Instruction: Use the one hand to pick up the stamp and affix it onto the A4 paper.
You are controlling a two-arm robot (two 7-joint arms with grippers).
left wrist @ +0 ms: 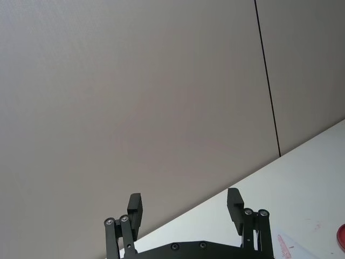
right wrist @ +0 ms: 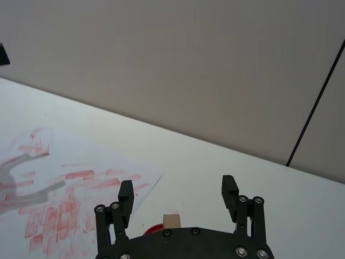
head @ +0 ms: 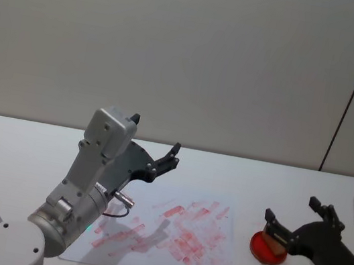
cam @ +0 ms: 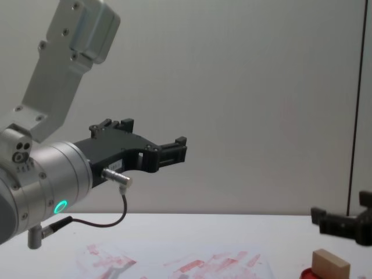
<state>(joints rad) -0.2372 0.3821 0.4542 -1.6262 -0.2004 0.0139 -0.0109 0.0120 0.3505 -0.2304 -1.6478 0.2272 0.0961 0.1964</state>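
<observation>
The right tool (head: 294, 213), fingers spread wide, hovers just above the wooden stamp (head: 274, 245) on the red ink pad (head: 257, 246), beside the A4 paper (head: 212, 248); the left tool (head: 155, 134) hangs wide open over that paper.

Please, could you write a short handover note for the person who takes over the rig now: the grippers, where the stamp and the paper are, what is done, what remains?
Right gripper: open, hovering above the stamp, not gripping it.
Left gripper: open, raised over the left part of the A4 paper, idle.
Stamp: stands on the red ink pad, to the right of the paper.
Done: right gripper lined up over the stamp. The paper already bears many red marks.
Left: lower, grip, lift, press the stamp on the paper.
</observation>
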